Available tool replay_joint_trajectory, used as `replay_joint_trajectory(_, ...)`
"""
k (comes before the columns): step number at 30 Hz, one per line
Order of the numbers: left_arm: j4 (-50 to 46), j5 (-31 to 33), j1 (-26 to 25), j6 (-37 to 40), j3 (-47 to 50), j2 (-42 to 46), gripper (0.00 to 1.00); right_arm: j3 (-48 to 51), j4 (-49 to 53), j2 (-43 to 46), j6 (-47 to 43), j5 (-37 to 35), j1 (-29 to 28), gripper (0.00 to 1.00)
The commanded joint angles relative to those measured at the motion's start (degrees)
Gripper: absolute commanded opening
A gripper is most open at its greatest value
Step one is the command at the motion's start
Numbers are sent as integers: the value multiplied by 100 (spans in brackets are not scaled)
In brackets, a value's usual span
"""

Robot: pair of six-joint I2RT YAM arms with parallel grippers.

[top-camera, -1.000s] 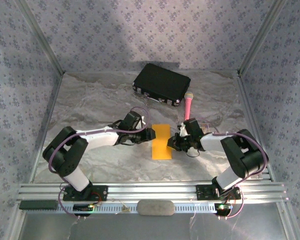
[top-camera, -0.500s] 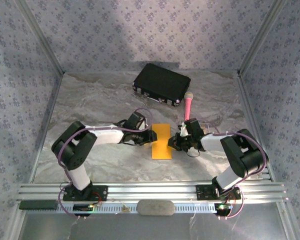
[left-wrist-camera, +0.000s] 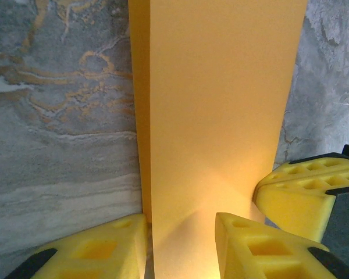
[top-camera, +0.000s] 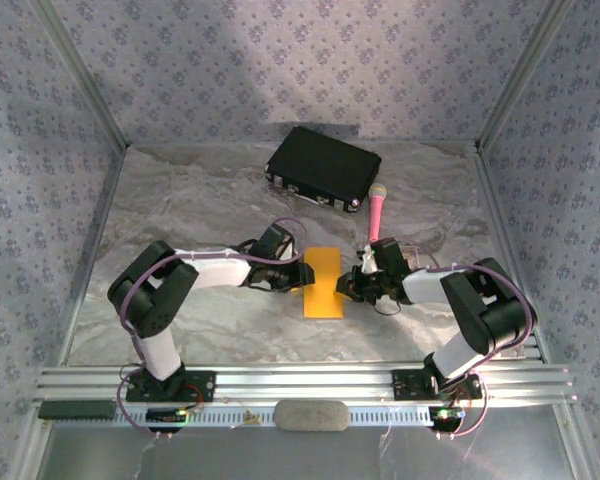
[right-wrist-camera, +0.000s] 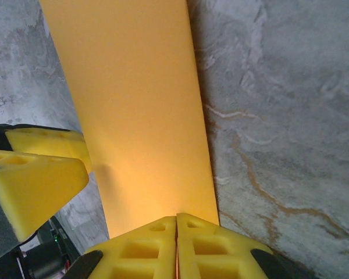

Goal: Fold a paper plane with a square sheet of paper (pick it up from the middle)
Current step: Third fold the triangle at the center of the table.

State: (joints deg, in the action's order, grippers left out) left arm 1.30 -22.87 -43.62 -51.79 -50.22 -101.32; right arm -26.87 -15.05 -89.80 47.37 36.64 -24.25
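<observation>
Orange-yellow paper lies between spread left fingers, right fingers pressed together at its edge; black case closed.

Black case, rectangular, closed, lying flat at upper centre of the table, turned at a slant, metal trim along its near edge. Pink microphone lying just right of the case's lower right corner, pale head toward the case, handle pointing down-frame; can't tell if they touch. Table top grey marble pattern with rust veins. Walls blue-grey floral print, metal posts at the corners. Aluminium rail across the bottom. Grey oblong pad bottom centre, below the rail. Dark flat block bottom left.
</observation>
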Motion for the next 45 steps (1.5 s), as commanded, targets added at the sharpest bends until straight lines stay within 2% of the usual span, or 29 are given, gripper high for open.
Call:
replay_joint_trajectory(1,-77,-99,-89,-64,-90,-21,34,198,344,-240,74,-342,20,9)
replay_joint_trajectory(15,-51,-3,-125,-181,-24,143,26,209,367,-195,130,-397,63,9)
replay_joint_trajectory(20,-7,37,-122,-217,54,217,18,221,229,-184,171,-311,63,10)
replay_joint_trajectory(28,-7,282,-113,-204,255,572,6,258,20,209,202,-247,-13,19)
replay_joint_trajectory(32,-95,94,-77,-165,196,576,4,198,446,758,36,-720,-167,33)
replay_joint_trajectory(37,-69,185,-37,-243,313,710,2,-46,1265,1428,-386,-1466,-528,47)
replay_joint_trajectory(41,-112,143,28,-210,362,830,2,-185,1721,1800,-604,-1903,-691,53)
replay_joint_trajectory(45,-148,134,106,-209,433,916,2,-118,1658,2256,-824,-2541,-1035,53)
